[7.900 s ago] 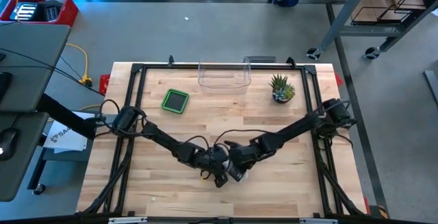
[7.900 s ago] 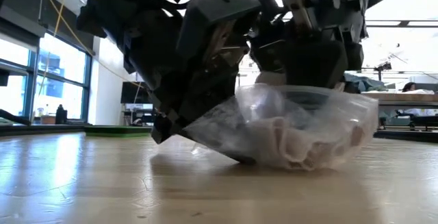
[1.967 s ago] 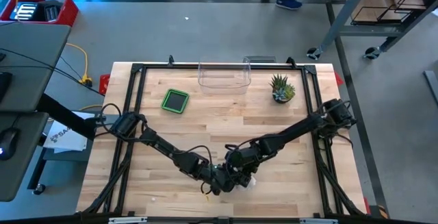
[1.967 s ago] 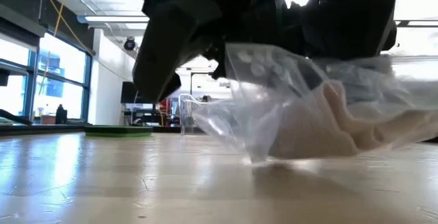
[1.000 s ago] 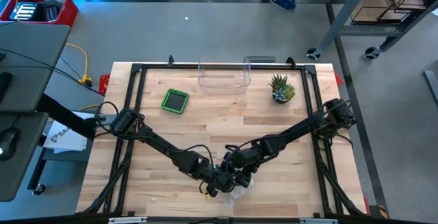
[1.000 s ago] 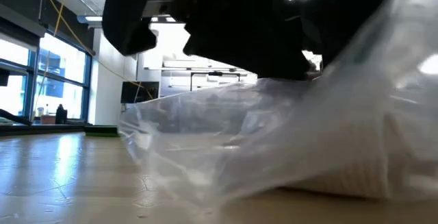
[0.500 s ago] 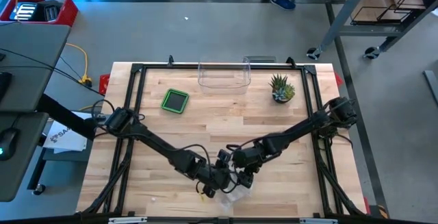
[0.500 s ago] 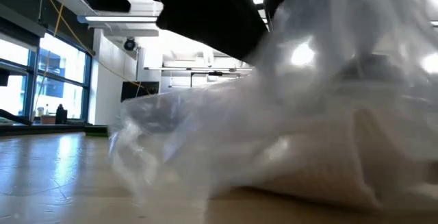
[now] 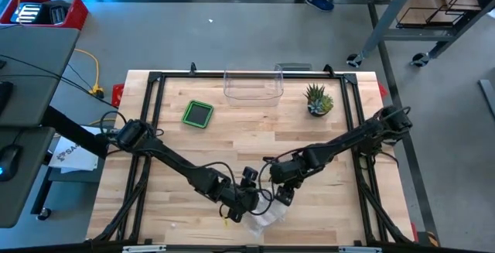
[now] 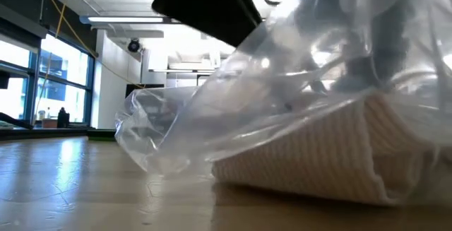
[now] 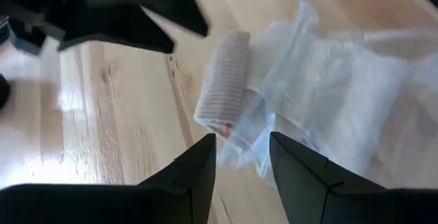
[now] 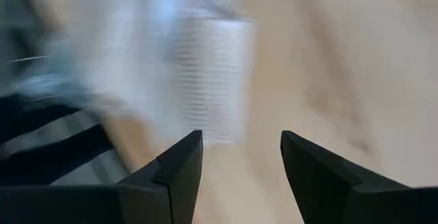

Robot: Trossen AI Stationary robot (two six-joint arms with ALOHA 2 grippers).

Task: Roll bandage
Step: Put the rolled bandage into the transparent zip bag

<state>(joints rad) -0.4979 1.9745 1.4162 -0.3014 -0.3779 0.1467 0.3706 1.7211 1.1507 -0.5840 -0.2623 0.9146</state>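
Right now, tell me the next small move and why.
Probably close the left gripper on the bandage roll and pull it clear of the plastic bag: the roll sticks halfway out, and both grippers hang open, holding nothing.

Bandage roll (image 11: 224,80) lies on table (image 9: 325,141), apparently half out of plastic bag (image 11: 342,94); both grippers beside it.

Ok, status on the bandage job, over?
Left gripper open, empty, above the bandage roll. Right gripper open, empty, nearby. Roll partly out of its clear bag on the table. Nothing else in the way.
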